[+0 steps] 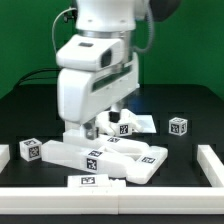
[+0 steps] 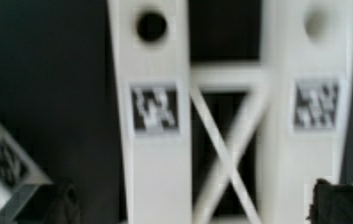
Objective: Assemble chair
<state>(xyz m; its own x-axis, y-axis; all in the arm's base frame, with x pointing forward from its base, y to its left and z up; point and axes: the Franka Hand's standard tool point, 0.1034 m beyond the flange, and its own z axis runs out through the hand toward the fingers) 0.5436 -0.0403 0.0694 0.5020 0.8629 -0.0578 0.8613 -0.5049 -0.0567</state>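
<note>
A white Franka arm [image 1: 95,75] bends low over a black worktop [image 1: 195,105], its jaws spread wide and gripping nothing, above the scattered white pieces of a chair [image 1: 125,160] that is not yet put together. From the wrist camera, two dark fingertips [image 2: 52,205] stand at opposite edges of the picture. Between them lies a ladder-like frame piece [image 2: 226,130]: two uprights, each with a round hole near one end and a black-and-white tag midway, joined by a crossbar and an X-shaped brace. The fingertips are above the frame and do not touch it. In the exterior view most of the parts lie close together beneath the arm and nearer the camera: a tagged block [image 1: 30,150] at the exterior view's left, flat slabs touching one another beside it, and another tagged piece [image 1: 130,123] just behind the jaws. A small tagged cube [image 1: 178,126] sits apart at the exterior view's right. A low white rail [image 1: 212,165] edges the worktop, and a green backdrop [image 1: 25,40] hangs behind.
</note>
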